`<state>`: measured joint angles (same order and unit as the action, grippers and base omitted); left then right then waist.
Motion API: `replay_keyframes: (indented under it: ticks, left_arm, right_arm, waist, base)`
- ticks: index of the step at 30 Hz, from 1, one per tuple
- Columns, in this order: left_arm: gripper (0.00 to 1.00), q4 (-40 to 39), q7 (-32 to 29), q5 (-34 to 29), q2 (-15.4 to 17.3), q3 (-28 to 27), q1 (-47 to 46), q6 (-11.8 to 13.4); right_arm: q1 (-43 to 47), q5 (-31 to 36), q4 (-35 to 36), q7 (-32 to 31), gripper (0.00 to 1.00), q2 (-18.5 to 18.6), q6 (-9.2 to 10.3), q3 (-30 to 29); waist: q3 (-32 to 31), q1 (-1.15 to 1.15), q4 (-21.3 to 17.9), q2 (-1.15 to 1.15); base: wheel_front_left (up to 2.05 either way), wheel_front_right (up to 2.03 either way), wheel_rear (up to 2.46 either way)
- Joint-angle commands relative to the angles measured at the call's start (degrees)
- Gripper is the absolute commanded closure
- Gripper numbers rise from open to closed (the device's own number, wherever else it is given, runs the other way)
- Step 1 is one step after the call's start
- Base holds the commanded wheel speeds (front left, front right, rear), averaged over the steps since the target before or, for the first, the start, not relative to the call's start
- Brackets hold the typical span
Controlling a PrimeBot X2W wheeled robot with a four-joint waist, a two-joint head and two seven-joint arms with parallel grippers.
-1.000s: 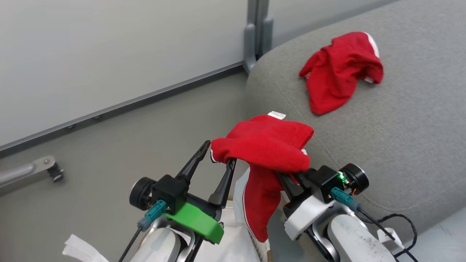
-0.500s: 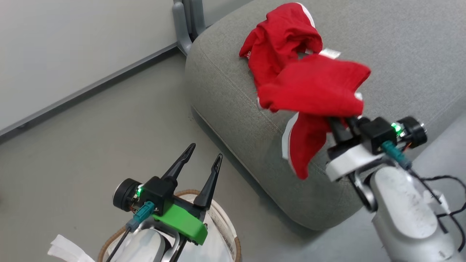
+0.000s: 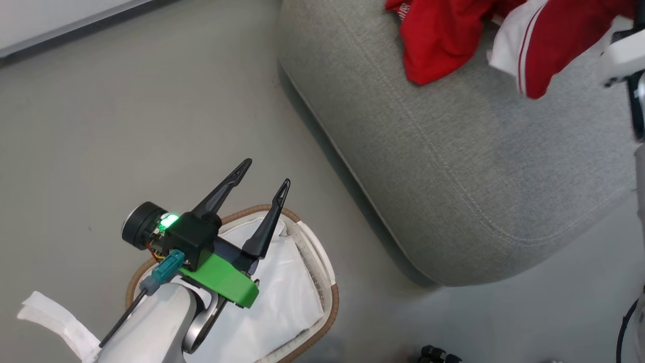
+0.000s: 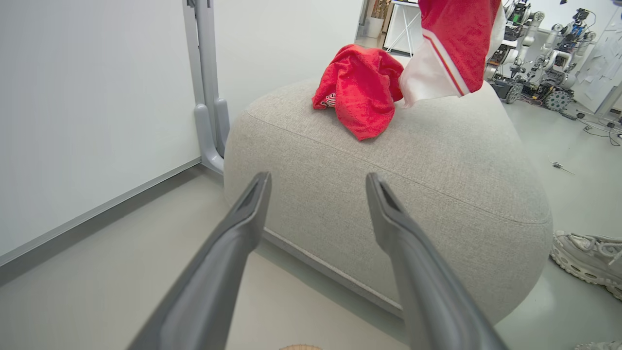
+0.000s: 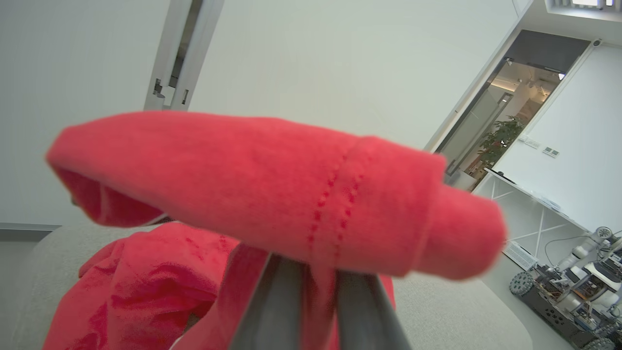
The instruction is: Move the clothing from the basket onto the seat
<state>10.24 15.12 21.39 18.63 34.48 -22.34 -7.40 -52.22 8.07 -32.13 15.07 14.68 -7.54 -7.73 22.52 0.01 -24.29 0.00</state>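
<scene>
One red garment [image 3: 436, 43] lies crumpled on the grey seat [image 3: 453, 166], near its far edge. The second red garment [image 3: 559, 30], with white trim and a thin stripe, hangs just above the seat beside the first. My right gripper [image 5: 318, 287] is shut on this second garment [image 5: 272, 194], and the cloth drapes over its fingertips. My left gripper [image 3: 267, 172] is open and holds nothing, hovering over the white basket [image 3: 330, 282], where the white liner [image 3: 282, 302] lies. In the left wrist view the open left gripper [image 4: 316, 187] faces the seat [image 4: 388, 194] and both garments [image 4: 359, 92].
The basket stands on grey floor close to the seat's front corner. A grey post [image 4: 206, 97] and a wall run behind the seat's left end. A pale shoe [image 4: 583, 253] sits on the floor to the right of the seat, and other robots [image 4: 549, 73] stand at the far back.
The head camera has swung. My right arm has carried the second garment from beside the basket up over the seat, next to the first. The left gripper stays open above the basket.
</scene>
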Motion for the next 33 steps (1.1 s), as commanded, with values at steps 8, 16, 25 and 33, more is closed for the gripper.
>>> replay_keyframes:
  ticks: [8,16,25,33]
  left_arm:
    - [0.0,-1.82,0.03,1.36,1.88,-0.52,-3.25,-0.16]
    - [0.0,-1.89,0.03,1.31,1.14,-2.57,-1.36,-0.16]
    - [0.0,0.69,0.03,1.33,-1.96,-5.4,2.01,-0.16]
    - [0.0,2.72,0.03,-0.38,-5.32,-12.53,6.2,-0.16]
  right_arm:
    - [-9.23,7.96,-9.62,-0.11,0.98,1.77,0.09,-15.47]
    - [-4.29,14.64,-13.02,0.08,0.0,-2.99,0.1,-24.72]
    - [11.59,7.9,-0.74,0.17,0.0,-8.11,0.1,-19.11]
    - [24.03,0.84,10.04,0.17,0.0,-9.7,0.09,-10.05]
  waist:
    - [11.17,-0.01,12.38,0.0]
    - [10.8,-0.01,12.62,0.0]
    - [3.8,-0.01,11.43,0.0]
    - [-3.05,-0.01,13.23,0.0]
  base:
    - [0.0,0.0,0.0]
    - [0.0,0.0,0.0]
    - [0.0,0.0,0.0]
    - [0.0,0.0,0.0]
